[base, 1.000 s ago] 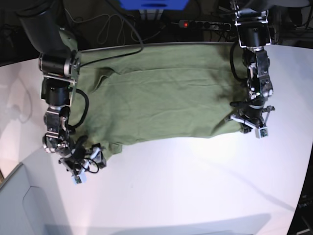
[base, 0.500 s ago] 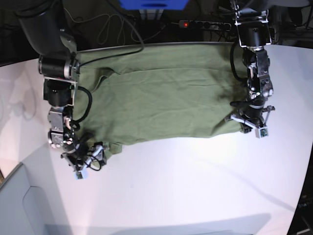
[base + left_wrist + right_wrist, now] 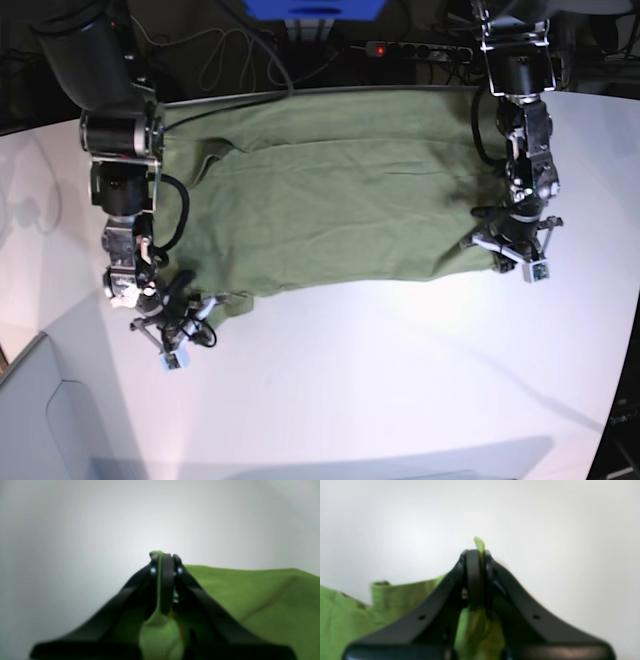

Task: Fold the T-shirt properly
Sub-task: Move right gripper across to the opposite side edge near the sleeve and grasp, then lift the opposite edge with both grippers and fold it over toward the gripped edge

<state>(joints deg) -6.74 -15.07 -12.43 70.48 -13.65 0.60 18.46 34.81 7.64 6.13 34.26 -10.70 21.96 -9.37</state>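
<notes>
Olive T-shirt (image 3: 340,200) lies flat; both hands pinch its corners.

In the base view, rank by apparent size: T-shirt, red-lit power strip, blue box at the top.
1. T-shirt, by far the largest.
2. and 3. Power strip and blue box look alike; the box is cut off, so unranked.

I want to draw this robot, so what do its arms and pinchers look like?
Both arms are black and dark grey, built from chunky round joints with black cables looping beside them. The left gripper and right gripper have thin black curved fingers with small holes, plus a small white block at the wrist.
</notes>
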